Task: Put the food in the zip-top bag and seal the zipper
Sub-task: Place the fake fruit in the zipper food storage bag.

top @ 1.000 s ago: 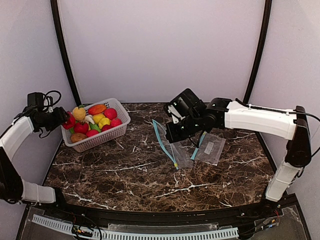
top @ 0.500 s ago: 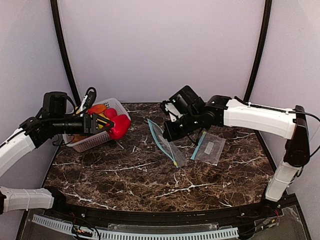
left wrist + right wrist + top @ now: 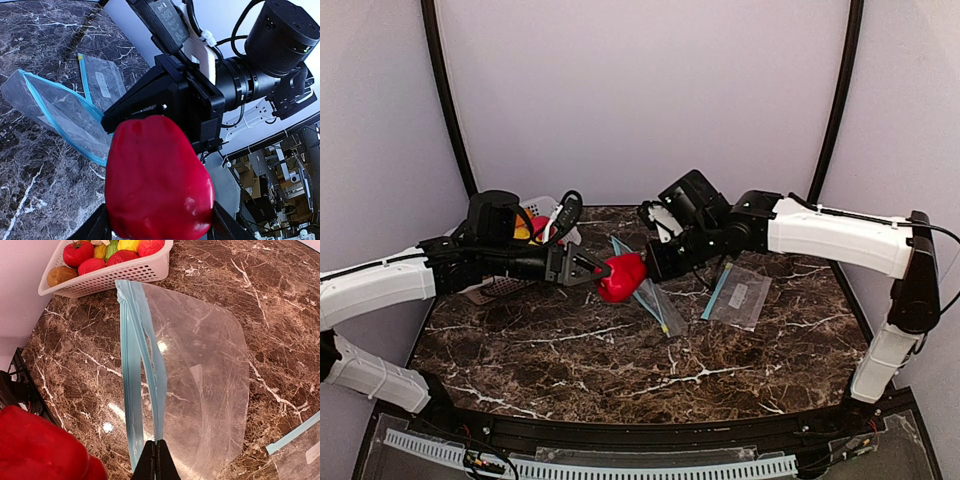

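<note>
My left gripper (image 3: 608,274) is shut on a red toy pepper (image 3: 622,277) and holds it in the air next to the mouth of the zip-top bag (image 3: 658,300). In the left wrist view the pepper (image 3: 157,180) fills the space between my fingers. My right gripper (image 3: 656,266) is shut on one blue zipper lip of the bag and holds it raised. In the right wrist view the shut tips (image 3: 156,454) pinch the lip, the bag (image 3: 205,385) gapes a little, and the pepper (image 3: 40,450) shows at the lower left.
A white lattice basket (image 3: 125,274) with several more toy fruits and vegetables stands at the back left, partly hidden by my left arm in the top view (image 3: 550,208). A second clear zip bag (image 3: 740,295) lies flat to the right of the held one.
My left arm lifted the red pepper out of the basket and carried it right to the bag's mouth. My right gripper kept hold of the zipper lip and raised it slightly.
</note>
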